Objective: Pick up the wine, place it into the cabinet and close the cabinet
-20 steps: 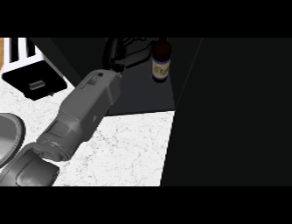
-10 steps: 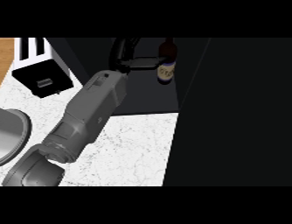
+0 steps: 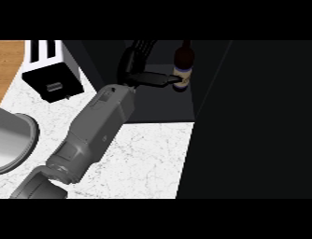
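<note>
the wine bottle (image 3: pixel 182 65) stands inside the dark cabinet (image 3: pixel 159 105), towards its back and close to the tall dark panel (image 3: pixel 262 116) that fills the right side of the view. it is a dark bottle with a pale label low on its body; a darker band crosses the label, but no writing can be read on it. the left hand (image 3: pixel 139 70) is in the cabinet just to the left of the bottle. its fingers (image 3: pixel 137 50) are stretched out straight towards the back and not wrapped around anything, while the thumb (image 3: pixel 160 80) reaches sideways and its tip meets the label. the grey forearm (image 3: pixel 93 133) runs from the lower left edge up over the cabinet's front edge. in front of that edge lies a white speckled counter (image 3: pixel 145 156), bare between the forearm and the dark panel. left of the cabinet a black and white toaster (image 3: pixel 48 74) sits near the counter's edge, its top slots showing, with a small pale mark on its side too small to read. beyond it is a wooden surface (image 3: pixel 0 63), and a grey rounded thing (image 3: pixel 0 140) sits at the far left edge.
</note>
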Controlling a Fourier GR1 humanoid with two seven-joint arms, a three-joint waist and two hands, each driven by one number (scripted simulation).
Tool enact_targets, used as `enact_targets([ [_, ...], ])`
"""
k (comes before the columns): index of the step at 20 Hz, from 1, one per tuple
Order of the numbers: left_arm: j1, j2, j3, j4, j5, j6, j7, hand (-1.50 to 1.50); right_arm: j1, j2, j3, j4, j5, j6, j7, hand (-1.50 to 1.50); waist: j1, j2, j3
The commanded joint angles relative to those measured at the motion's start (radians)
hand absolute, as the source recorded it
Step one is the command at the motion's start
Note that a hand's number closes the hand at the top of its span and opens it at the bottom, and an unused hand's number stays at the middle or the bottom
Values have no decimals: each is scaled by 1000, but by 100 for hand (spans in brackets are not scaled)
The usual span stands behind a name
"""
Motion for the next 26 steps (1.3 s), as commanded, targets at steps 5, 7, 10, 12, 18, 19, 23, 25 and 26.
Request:
enact_targets([
  [5, 192, 0, -125, -224, 73, -35, 41, -150, 65, -36, -25, -215, -51, -4, 85, -150, 21, -13, 0],
  [7, 256, 0, -148, -285, 95, -22, 55, -150, 50, -21, -2, -212, -1, -34, 113, -150, 25, -8, -1],
  [10, 312, 0, -204, -405, 123, 44, 89, -150, 65, -32, -13, -219, -32, -19, 99, -150, 21, -8, 0],
  [12, 421, 7, -220, -460, 76, 5, 93, -150, 95, -32, -29, -223, -36, -29, 68, -150, 43, -15, 0],
  [18, 609, 53, -281, -718, 64, 57, 143, -150, 88, -42, 8, -233, 5, -29, 95, -150, 35, -5, 0],
  [19, 673, 44, -315, -789, 66, 55, 155, -150, 65, -36, -5, -206, -18, -27, 87, -150, 49, -8, 0],
  [23, 770, 83, -306, -898, 77, 56, 172, -150, 75, -55, -37, -215, -25, -17, 83, -150, 27, 2, 0],
  [25, 848, 89, -338, -981, 63, 74, 173, -150, 69, -63, -23, -220, 8, -25, 109, -150, 29, 2, 0],
  [26, 898, 107, -336, -982, 81, 29, 151, -150, 74, -88, -61, -235, -32, -7, 110, -150, 27, 3, 0],
])
